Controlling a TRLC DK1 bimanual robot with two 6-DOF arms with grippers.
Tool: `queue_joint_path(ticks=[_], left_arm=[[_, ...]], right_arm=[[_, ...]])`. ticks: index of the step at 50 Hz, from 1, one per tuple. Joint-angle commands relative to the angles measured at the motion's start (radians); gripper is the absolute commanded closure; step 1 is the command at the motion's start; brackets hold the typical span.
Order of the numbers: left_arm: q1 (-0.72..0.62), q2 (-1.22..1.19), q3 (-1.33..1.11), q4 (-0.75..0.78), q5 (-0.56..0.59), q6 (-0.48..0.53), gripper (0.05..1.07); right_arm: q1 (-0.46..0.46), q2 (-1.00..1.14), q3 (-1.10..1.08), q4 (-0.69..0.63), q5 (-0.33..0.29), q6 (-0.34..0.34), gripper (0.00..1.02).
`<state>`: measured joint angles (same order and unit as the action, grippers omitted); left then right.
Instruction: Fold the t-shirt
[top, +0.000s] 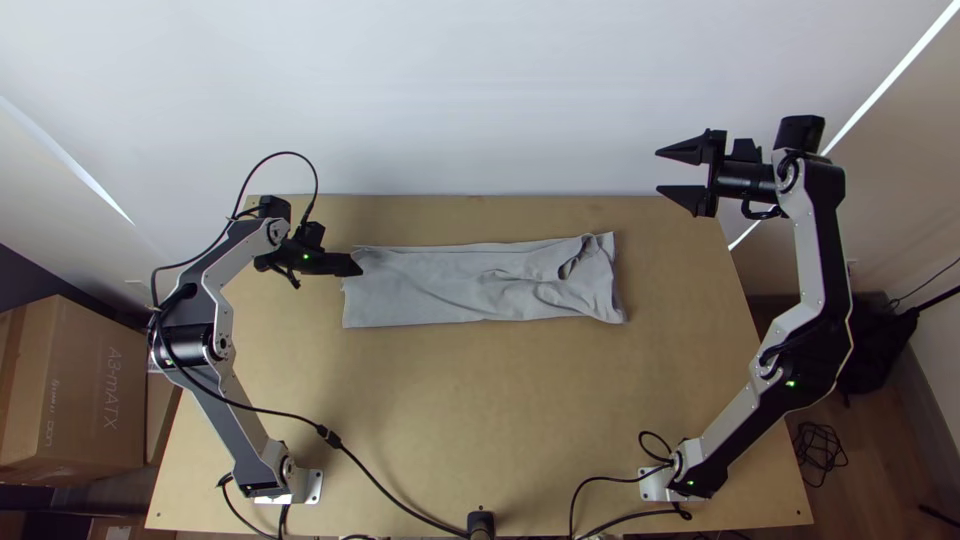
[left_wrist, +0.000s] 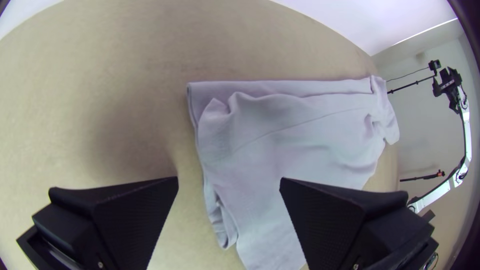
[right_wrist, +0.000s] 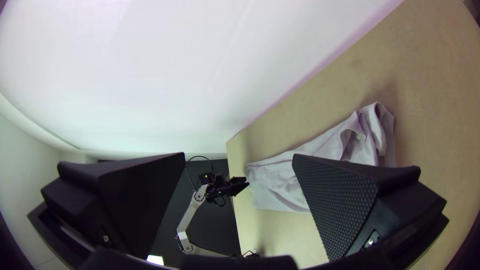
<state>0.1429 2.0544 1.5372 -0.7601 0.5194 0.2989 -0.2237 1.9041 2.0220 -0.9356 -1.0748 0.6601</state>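
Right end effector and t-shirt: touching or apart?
Apart. The top view shows the right end effector hanging open, clear of the grey t-shirt, with a strip of table visible between them.

The high camera faces steeply down; left wrist's, close, and right's, seemingly farther, slant across; all share rumpled grey cloth (top: 430, 290).
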Motion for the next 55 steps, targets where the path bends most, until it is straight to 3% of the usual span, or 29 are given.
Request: queue_joint_path(ticks=[1, 12, 15, 17, 22, 24, 33, 41, 55], left_arm=[[-0.034, 0.055, 0.0, 0.005, -0.015, -0.015, 0.1], [-0.114, 0.072, 0.006, 0.016, -0.019, -0.063, 0.12], [-0.141, 0.075, 0.004, 0.025, -0.024, -0.078, 0.22], [-0.152, 0.075, 0.001, 0.03, -0.024, -0.083, 0.35], [-0.161, 0.075, -0.005, 0.035, -0.019, -0.103, 0.89], [-0.16, 0.072, -0.011, 0.036, -0.013, -0.103, 1.05], [-0.082, 0.007, -0.08, 0.022, -0.012, -0.06, 1.05], [0.084, -0.05, -0.069, -0.061, -0.01, 0.02, 1.05], [0.323, -0.065, 0.116, -0.383, -0.01, 0.215, 1.05]], right_arm=[[-0.003, -0.054, -0.012, -0.006, -0.02, 0.027, 0.03], [0.001, -0.093, -0.019, -0.006, -0.02, 0.029, 0.03], [0.004, -0.1, -0.019, -0.006, -0.02, 0.032, 0.03], [0.006, -0.106, -0.022, -0.006, -0.02, 0.032, 0.03], [0.006, -0.125, -0.037, -0.006, -0.019, 0.032, 0.03], [0.006, -0.132, -0.043, -0.006, -0.02, 0.03, 0.03], [0.004, -0.163, -0.094, -0.006, -0.019, 0.012, 0.03], [0.004, -0.174, -0.126, -0.006, -0.019, -0.007, 0.03], [0.011, -0.175, -0.18, 0.018, -0.019, -0.019, 0.03]])
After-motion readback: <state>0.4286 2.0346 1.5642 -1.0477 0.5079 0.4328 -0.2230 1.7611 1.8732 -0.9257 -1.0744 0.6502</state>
